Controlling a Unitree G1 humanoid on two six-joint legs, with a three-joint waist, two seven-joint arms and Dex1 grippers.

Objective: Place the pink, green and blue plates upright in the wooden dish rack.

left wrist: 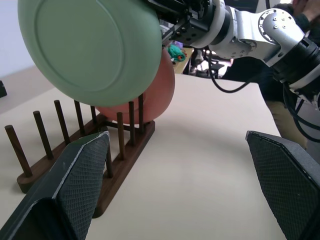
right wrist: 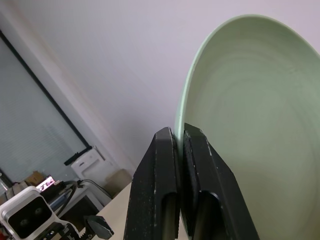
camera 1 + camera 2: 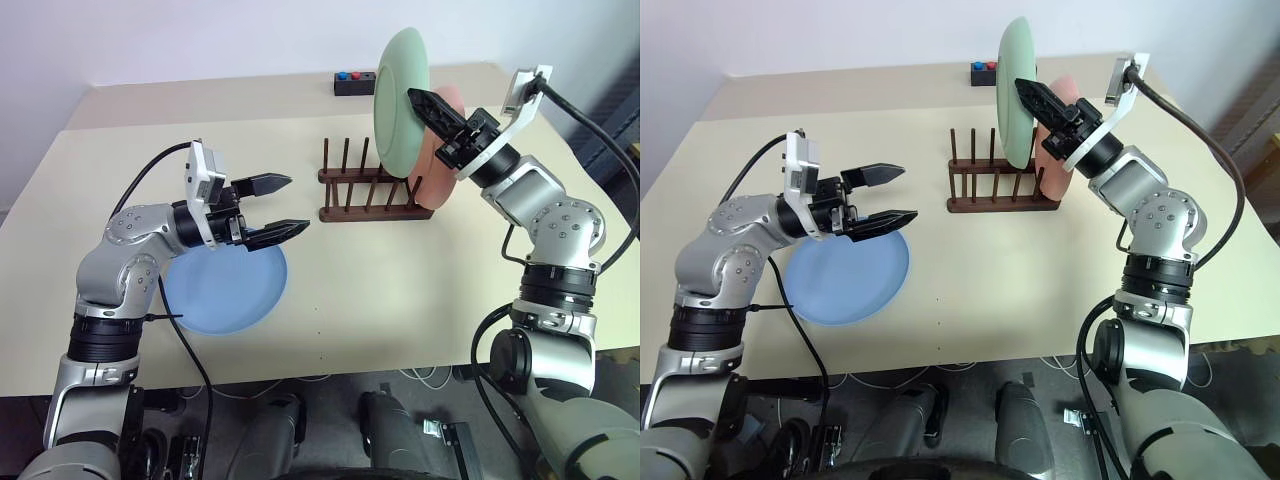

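Right gripper (image 3: 432, 108) clamping green plate (image 3: 400, 100), above rack (image 3: 368, 190)

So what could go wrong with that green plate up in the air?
The right gripper pinches the green plate only at its rim, so it might slip and fall. It hangs above the wooden dish rack right beside the pink plate already standing there, so lowering it could knock that one. It could also land on a peg instead of between them.
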